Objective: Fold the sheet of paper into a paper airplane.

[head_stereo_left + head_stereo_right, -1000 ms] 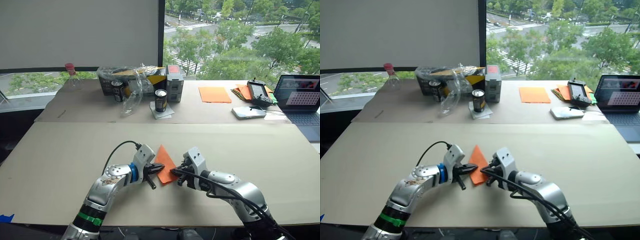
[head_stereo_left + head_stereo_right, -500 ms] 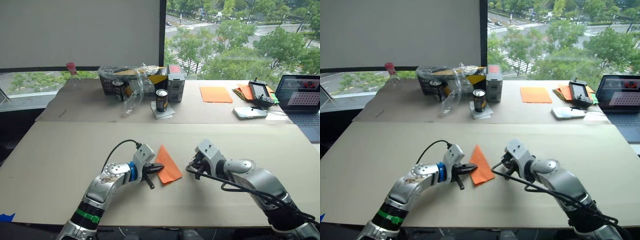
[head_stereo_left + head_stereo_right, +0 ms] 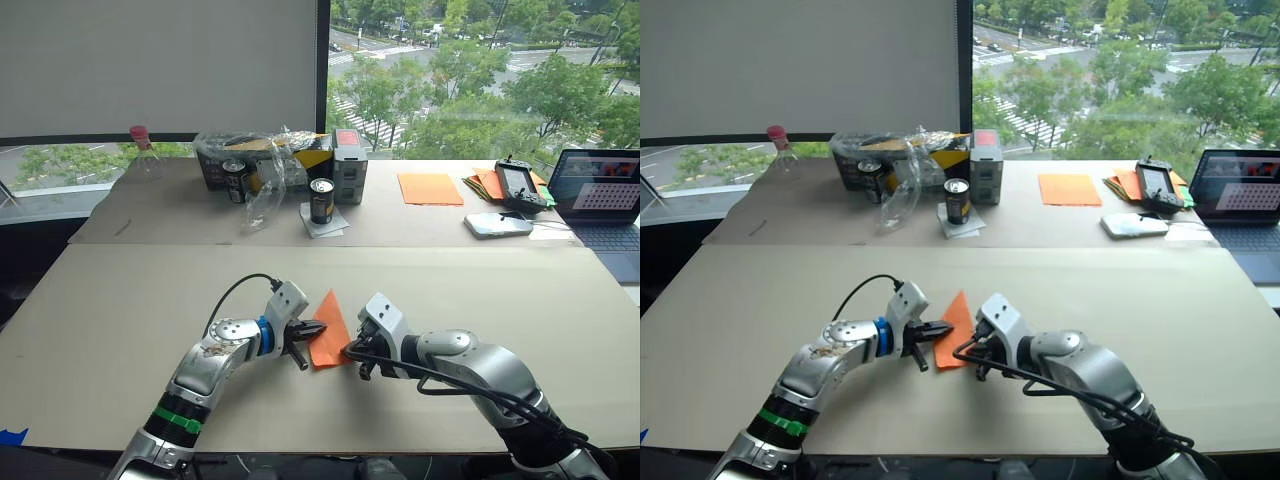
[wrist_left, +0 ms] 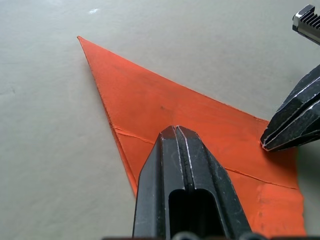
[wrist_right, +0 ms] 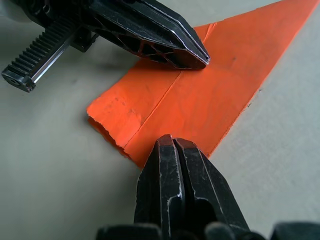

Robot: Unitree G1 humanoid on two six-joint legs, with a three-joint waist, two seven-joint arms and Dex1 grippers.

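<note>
The sheet of paper (image 3: 328, 328) is a small orange layered wedge lying flat on the tan table (image 3: 120, 300), its point aimed away from me and crease lines showing on it (image 4: 165, 110). My left gripper (image 3: 317, 330) is shut, and its closed tip (image 4: 175, 131) rests on top of the wedge from the left. My right gripper (image 3: 351, 351) is also shut, its tip (image 5: 172, 142) touching the wedge's right edge near the wide, ragged end. In the right wrist view the left gripper (image 5: 200, 59) lies across the paper.
On the far table stand two cans (image 3: 321, 200), a box of bottles and plastic wrap (image 3: 270, 160), a smooth orange sheet (image 3: 430, 188), a stack of orange and green sheets (image 3: 484, 184), a controller (image 3: 520, 185), a white device (image 3: 497, 224) and a laptop (image 3: 605, 195).
The right gripper drew away to the right of the paper half a second ago and is now back at its right edge. The left gripper stayed on the wedge.
</note>
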